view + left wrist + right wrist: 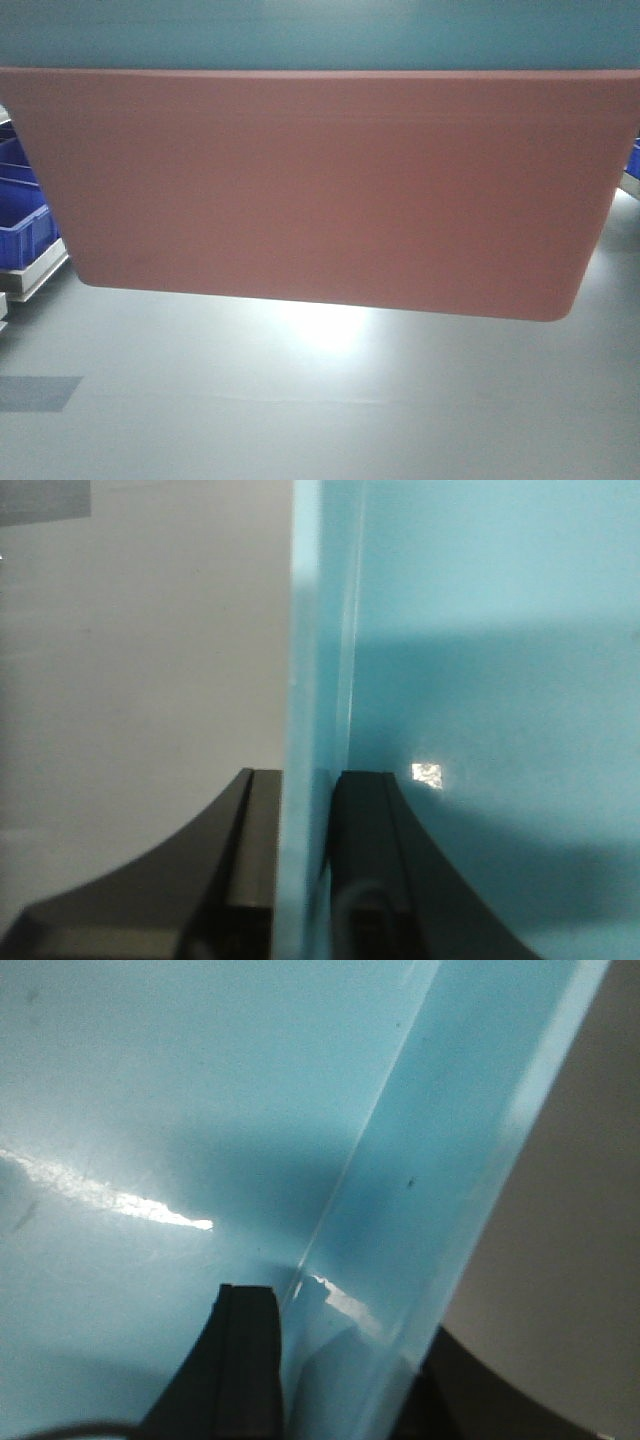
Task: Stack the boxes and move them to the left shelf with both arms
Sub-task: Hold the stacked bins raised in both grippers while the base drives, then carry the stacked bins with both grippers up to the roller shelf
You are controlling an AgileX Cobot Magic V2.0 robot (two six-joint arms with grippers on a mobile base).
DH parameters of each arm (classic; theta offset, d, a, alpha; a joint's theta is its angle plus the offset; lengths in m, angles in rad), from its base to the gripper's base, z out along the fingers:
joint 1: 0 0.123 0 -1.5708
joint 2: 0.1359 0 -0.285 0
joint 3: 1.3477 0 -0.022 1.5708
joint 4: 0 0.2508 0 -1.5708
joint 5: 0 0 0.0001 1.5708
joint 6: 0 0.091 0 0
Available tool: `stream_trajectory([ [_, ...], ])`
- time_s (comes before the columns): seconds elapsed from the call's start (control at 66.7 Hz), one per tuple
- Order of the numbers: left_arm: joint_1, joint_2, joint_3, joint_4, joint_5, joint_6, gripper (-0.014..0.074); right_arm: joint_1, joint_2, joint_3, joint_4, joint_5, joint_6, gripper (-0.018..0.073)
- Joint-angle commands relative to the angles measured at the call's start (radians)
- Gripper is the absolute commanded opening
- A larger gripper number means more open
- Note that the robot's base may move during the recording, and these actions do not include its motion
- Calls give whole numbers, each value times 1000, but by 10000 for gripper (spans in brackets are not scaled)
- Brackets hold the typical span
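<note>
The salmon pink box (320, 190) fills most of the front view, hanging above a grey surface. The light blue box (320, 35) sits nested in it, showing as a band along the top. In the left wrist view my left gripper (312, 776) is shut on the blue box's wall (318, 630), one finger on each side of it. My right gripper (345, 1315) is likewise shut on the blue box's opposite wall (440, 1160), with one finger inside the box and one outside. The left shelf is partly in view.
Dark blue crates (22, 215) sit on a steel-edged platform (40, 270) at the left, and another blue crate (634, 155) peeks in at the right edge. The grey surface (320, 400) below shows a bright glare patch and a dark square at the left.
</note>
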Motion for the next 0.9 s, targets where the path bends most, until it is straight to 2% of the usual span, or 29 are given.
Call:
stream_trajectory([
  [0.0,-39,-44,-43,-141,-204,-10,-3,30,-31,-48,88,-228,1,55],
  [0.885,-39,-44,-43,-141,-204,-10,-3,30,-31,-48,88,-226,1,55],
])
